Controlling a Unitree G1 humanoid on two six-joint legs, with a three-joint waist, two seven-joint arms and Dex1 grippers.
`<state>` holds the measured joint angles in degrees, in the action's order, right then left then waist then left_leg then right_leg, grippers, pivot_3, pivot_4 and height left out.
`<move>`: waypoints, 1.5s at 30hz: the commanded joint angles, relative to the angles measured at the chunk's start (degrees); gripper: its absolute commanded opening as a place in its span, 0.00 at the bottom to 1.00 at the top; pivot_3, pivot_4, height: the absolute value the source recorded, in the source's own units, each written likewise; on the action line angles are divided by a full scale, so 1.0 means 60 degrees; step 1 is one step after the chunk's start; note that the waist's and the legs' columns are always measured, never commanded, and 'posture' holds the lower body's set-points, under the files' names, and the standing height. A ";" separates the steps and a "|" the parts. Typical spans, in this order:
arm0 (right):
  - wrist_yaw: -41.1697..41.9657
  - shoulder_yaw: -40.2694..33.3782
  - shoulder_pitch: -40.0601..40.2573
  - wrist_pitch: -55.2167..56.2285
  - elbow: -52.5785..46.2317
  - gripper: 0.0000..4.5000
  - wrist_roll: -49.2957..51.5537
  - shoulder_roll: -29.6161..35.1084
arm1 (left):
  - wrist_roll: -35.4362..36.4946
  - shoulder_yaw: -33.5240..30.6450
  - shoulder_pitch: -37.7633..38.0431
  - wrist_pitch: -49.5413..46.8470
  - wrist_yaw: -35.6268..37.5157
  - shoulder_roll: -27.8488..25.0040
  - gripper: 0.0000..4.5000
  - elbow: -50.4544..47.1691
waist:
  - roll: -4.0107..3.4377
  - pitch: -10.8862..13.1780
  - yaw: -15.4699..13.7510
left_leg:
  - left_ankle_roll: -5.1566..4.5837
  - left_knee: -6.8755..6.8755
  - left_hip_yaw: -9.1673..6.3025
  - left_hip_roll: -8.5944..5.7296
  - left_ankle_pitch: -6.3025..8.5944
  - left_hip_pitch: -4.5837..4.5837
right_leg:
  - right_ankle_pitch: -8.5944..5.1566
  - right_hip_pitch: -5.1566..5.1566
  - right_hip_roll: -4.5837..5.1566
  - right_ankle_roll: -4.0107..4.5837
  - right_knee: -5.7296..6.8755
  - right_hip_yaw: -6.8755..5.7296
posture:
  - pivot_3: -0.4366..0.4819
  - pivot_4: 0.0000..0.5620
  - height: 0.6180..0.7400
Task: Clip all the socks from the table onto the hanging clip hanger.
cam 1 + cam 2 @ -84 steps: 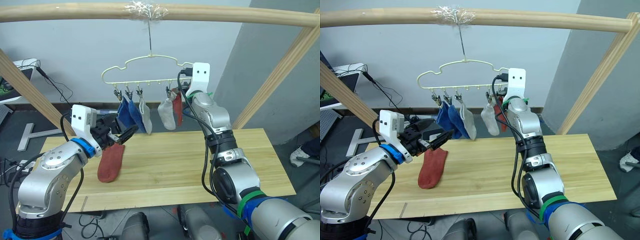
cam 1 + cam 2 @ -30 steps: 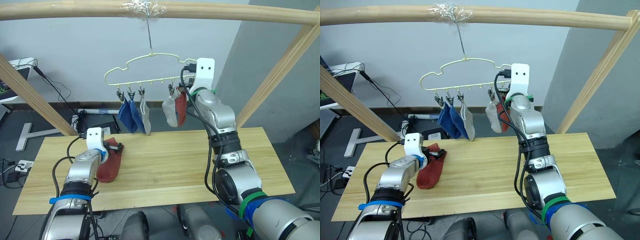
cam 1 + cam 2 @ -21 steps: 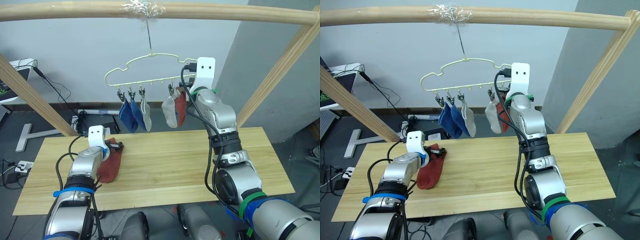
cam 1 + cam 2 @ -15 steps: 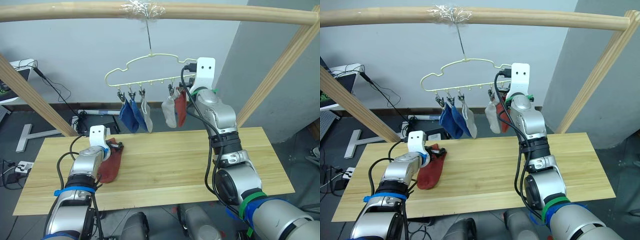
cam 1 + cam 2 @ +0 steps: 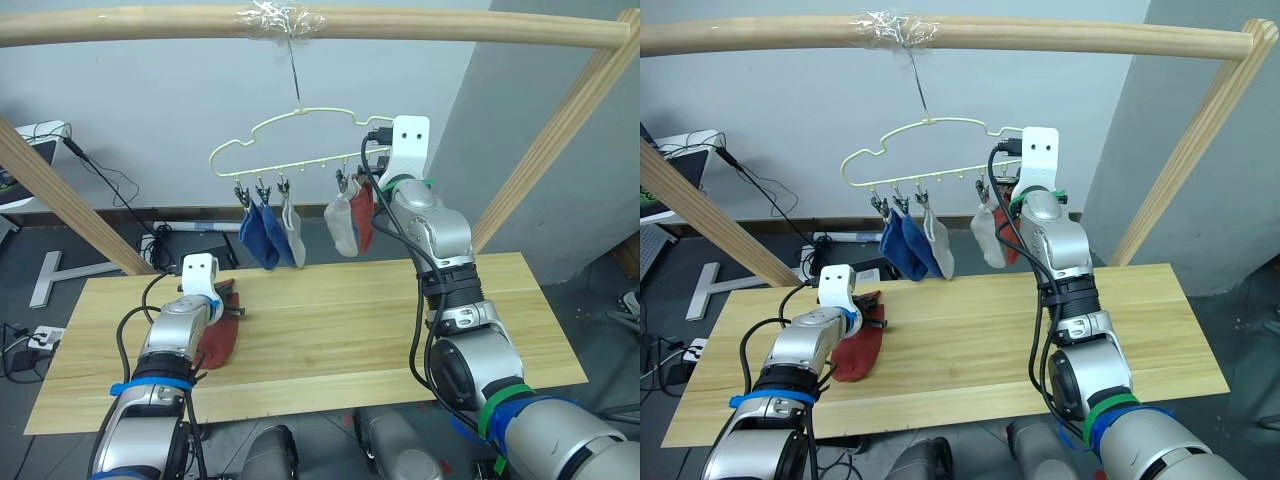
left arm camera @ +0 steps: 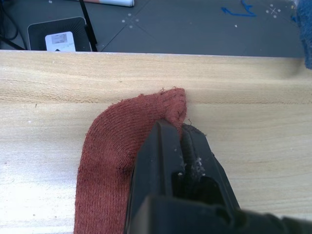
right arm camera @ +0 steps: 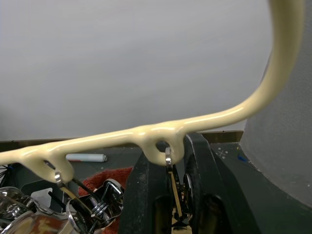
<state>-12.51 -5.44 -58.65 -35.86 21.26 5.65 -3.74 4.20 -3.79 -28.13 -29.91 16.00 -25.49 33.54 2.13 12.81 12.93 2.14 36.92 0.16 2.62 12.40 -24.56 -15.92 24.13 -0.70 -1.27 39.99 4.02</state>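
Since 2.8 s ago, left gripper point(image 6: 181, 139) has come down from above the table point(image 5: 400, 320) onto the red sock point(image 6: 122, 146); its fingers are pinched together on the sock's edge. Farther off, right gripper point(image 7: 176, 195) is raised at the hanger point(image 5: 300, 120), fingers either side of a clip point(image 7: 171, 187), close together. Five socks point(image 5: 268, 230) hang clipped.

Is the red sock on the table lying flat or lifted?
Flat: the red sock lies spread on the table, left gripper fingers closed on its edge.
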 commanded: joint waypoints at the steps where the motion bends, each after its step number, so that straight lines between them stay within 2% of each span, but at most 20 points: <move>1: -0.0038 0.0041 -0.0025 0.0061 -0.0515 0.01 -0.0098 0.0007 | -0.0003 0.0238 0.0470 -0.0372 0.0427 0.0178 0.01 -0.0092 | -0.0003 -0.0002 -0.0003 | 0.0000 0.0000 -0.0001 0.0000 0.0000 0.0000 | 0.0000 0.0000 0.0000 0.0000 0.0000 0.0001 | 0.19 0.36 1.00; 5: -0.0029 0.0043 -0.0019 0.0064 -0.0512 0.01 -0.0095 0.0009 | 0.0122 0.0338 0.0729 -0.0411 0.0950 0.0228 0.01 -0.0918 | -0.0007 -0.0004 -0.0013 | 0.0000 0.0000 -0.0001 -0.0002 0.0000 0.0000 | 0.0000 -0.0001 0.0000 0.0000 0.0000 0.0001 | 0.19 0.36 1.00; 11: -0.0009 0.0064 -0.0007 0.0059 -0.0519 0.01 -0.0093 -0.0002 | 0.1570 0.0492 0.1649 -0.1473 0.2788 0.0215 0.01 -0.4635 | -0.0010 0.0000 -0.0038 | 0.0001 -0.0003 -0.0007 -0.0003 -0.0001 -0.0023 | 0.0000 0.0010 0.0002 0.0000 -0.0014 0.0000 | 0.19 0.36 1.00; 14: -0.0007 0.0058 -0.0008 0.0070 -0.0510 0.01 -0.0084 -0.0010 | 0.2102 0.0576 0.1580 -0.2067 0.3104 0.0279 0.01 -0.5836 | -0.0010 0.0000 -0.0057 | 0.0002 -0.0002 -0.0016 -0.0003 -0.0001 -0.0028 | 0.0000 0.0012 0.0001 0.0000 -0.0014 -0.0008 | 0.19 0.36 1.00; 18: -0.0019 0.0043 -0.0019 0.0055 -0.0493 0.01 -0.0068 -0.0034 | 0.2260 0.0821 0.0948 -0.2350 0.3057 0.0534 0.01 -0.6272 | -0.0010 0.0000 -0.0043 | 0.0001 0.0002 -0.0008 -0.0007 -0.0001 -0.0023 | -0.0001 0.0008 -0.0009 -0.0001 -0.0014 0.0001 | 0.19 0.36 1.00; 25: -0.0049 -0.0050 -0.0101 -0.0166 -0.0549 0.01 0.0035 -0.0107 | 0.2218 0.1583 -0.0546 -0.2312 0.3184 0.1352 0.01 -0.5926 | -0.0010 0.0000 -0.0042 | 0.0000 -0.0001 -0.0008 -0.0010 -0.0001 -0.0030 | -0.0001 0.0009 -0.0028 -0.0002 -0.0025 0.0000 | 0.17 0.36 1.00; 32: -0.0062 -0.0265 -0.0214 -0.0561 -0.0697 0.01 0.0191 -0.0221 | 0.1914 0.1971 -0.1916 -0.1522 0.3029 0.2263 0.01 -0.4616 | -0.0010 0.0000 -0.0038 | 0.0000 0.0001 -0.0007 -0.0012 -0.0001 -0.0029 | -0.0001 0.0009 -0.0032 -0.0002 -0.0021 0.0001 | 0.17 0.35 1.00; 45: -0.0065 -0.0439 -0.0375 -0.0930 -0.0820 0.01 0.0279 -0.0260 | 0.0995 0.1684 -0.3525 0.0853 0.1950 0.3320 0.01 -0.1512 | -0.0011 0.0000 -0.0019 | 0.0000 -0.0004 0.0000 -0.0016 0.0000 -0.0030 | -0.0003 0.0011 -0.0034 -0.0005 -0.0030 0.0005 | 0.15 0.35 1.00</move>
<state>-12.59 -7.81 -59.27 -41.72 19.17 7.02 -5.38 10.83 7.50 -47.23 -27.59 28.97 -6.28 23.80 2.07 12.81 12.82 2.14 36.89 0.16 2.52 12.39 -24.74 -15.93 24.19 -0.90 -1.31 39.79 4.05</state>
